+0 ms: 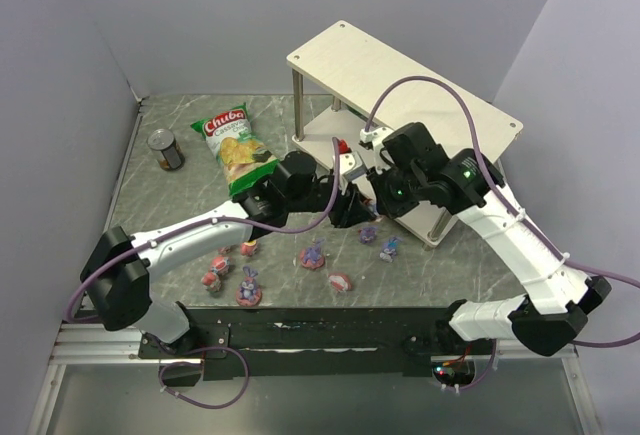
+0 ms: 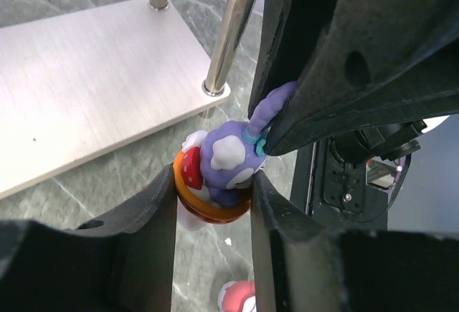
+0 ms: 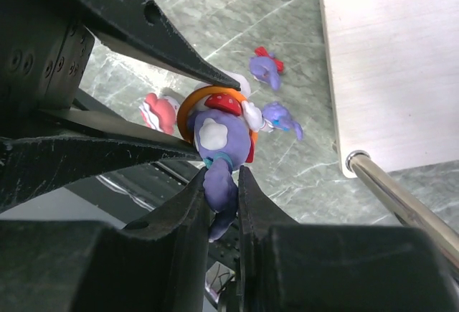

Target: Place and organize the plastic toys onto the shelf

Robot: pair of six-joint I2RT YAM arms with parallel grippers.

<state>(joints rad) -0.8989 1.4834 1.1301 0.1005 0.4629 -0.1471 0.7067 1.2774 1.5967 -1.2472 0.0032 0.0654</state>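
A purple bunny-eared toy [image 2: 229, 158] with an orange base is held by both grippers at once, above the table just in front of the shelf's [image 1: 400, 75] lower board [image 2: 86, 75]. My left gripper [image 2: 214, 183] is shut on its orange base. My right gripper [image 3: 224, 183] is shut on the toy's [image 3: 219, 136] long purple ear. In the top view the two grippers meet nose to nose, left [image 1: 348, 209] and right [image 1: 372, 195], and hide the toy. Several more toys lie on the table, among them a purple one [image 1: 313, 255] and a pink one [image 1: 340, 281].
A green chip bag [image 1: 235, 150] and a dark can [image 1: 166, 149] sit at the back left. A metal shelf post [image 2: 226, 39] stands close behind the held toy. A small purple toy with a red bow [image 3: 265, 68] and a pink toy [image 3: 159, 111] lie below.
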